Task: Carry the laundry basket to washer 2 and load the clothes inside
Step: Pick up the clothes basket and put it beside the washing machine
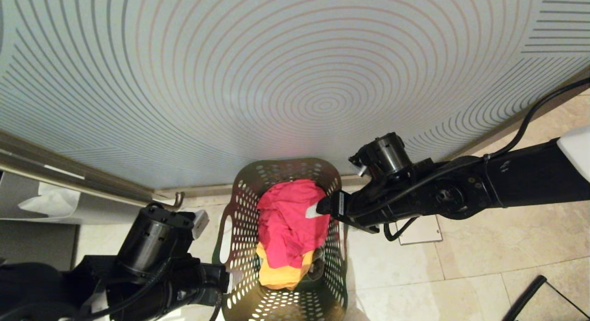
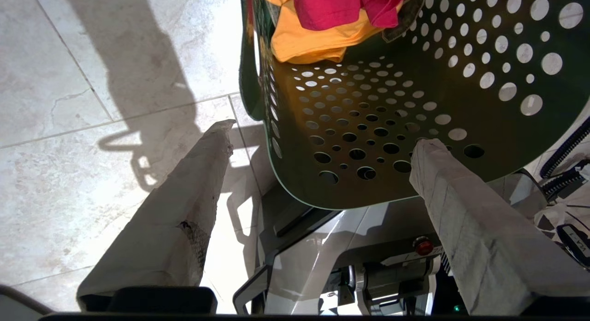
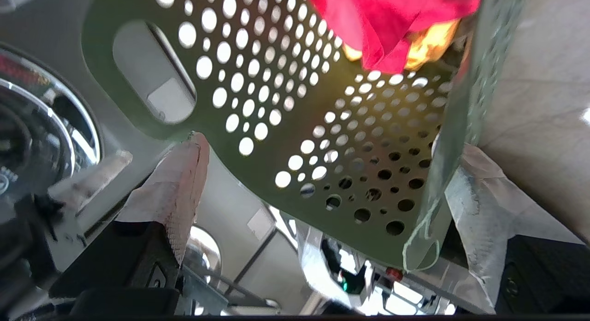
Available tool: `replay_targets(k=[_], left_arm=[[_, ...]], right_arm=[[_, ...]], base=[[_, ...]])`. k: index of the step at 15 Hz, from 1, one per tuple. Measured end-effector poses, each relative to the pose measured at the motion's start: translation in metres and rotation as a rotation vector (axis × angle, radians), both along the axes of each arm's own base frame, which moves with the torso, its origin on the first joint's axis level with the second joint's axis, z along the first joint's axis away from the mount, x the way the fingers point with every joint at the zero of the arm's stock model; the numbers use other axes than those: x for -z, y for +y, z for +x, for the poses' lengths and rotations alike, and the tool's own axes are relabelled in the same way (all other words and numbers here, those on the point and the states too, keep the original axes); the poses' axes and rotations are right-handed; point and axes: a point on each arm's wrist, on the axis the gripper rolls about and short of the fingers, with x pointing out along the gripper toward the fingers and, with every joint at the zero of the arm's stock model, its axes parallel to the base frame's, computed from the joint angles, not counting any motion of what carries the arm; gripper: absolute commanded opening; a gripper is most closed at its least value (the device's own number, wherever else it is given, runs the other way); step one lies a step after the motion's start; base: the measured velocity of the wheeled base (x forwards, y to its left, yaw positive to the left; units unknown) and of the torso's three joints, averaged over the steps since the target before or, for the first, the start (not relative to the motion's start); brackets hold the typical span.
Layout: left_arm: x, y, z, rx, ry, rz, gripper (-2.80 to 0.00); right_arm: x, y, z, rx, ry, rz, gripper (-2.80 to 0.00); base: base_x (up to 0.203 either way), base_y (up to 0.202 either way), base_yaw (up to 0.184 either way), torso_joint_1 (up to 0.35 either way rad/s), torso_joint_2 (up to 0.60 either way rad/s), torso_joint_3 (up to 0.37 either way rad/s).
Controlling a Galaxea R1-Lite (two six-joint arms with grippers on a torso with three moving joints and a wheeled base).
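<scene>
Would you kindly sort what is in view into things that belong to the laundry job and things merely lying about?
Part of the job:
- laundry basket, dark green, perforated, on the floor
- pink garment in it
- orange garment beneath that
- left gripper, open at the basket's rim
- right gripper, open, straddling the opposite rim

Just lying about:
- patterned panel
- white floor plate
- tissue

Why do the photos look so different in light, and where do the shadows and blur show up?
Head view: dim and even, the perforated dark green plastic laundry basket sharp. Left wrist view: strong light on the pale stone floor tiles, with a hard dark shadow. Right wrist view: the crumpled pink garment and basket wall smeared, light shining through the holes.
</scene>
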Motion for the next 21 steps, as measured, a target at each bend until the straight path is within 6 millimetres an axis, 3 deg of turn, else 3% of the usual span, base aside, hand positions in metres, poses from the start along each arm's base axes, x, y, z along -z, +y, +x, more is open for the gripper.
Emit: replay_targets(k=[6, 14, 17, 21], left_arm=[[0.004, -0.012, 0.016, -0.013, -0.06, -0.036, 0.0], [0.027, -0.036, 0.05, -0.125, -0.171, 0.03, 0.0], [0.02, -0.036, 0.044, -0.082, -0.198, 0.084, 0.0], [-0.008, -0.031, 0.018, -0.02, -0.221, 0.089, 0.0]], right_arm=[[0.021, 0.003, 0.002, -0.01, 0.009, -0.007, 0.0], [0.031, 0.005, 0.004, -0.011, 0.027, -0.024, 0.0], [0.032, 0.005, 0.005, -0.01, 0.026, -0.027, 0.0], [0.034, 0.005, 0.005, -0.009, 0.028, -0.032, 0.0]], base=[[0.0, 0.0, 0.0, 0.0, 0.0, 0.0], [0.0, 0.0, 0.0, 0.0, 0.0, 0.0], [0.0, 0.0, 0.0, 0.0, 0.0, 0.0], [0.0, 0.0, 0.0, 0.0, 0.0, 0.0]])
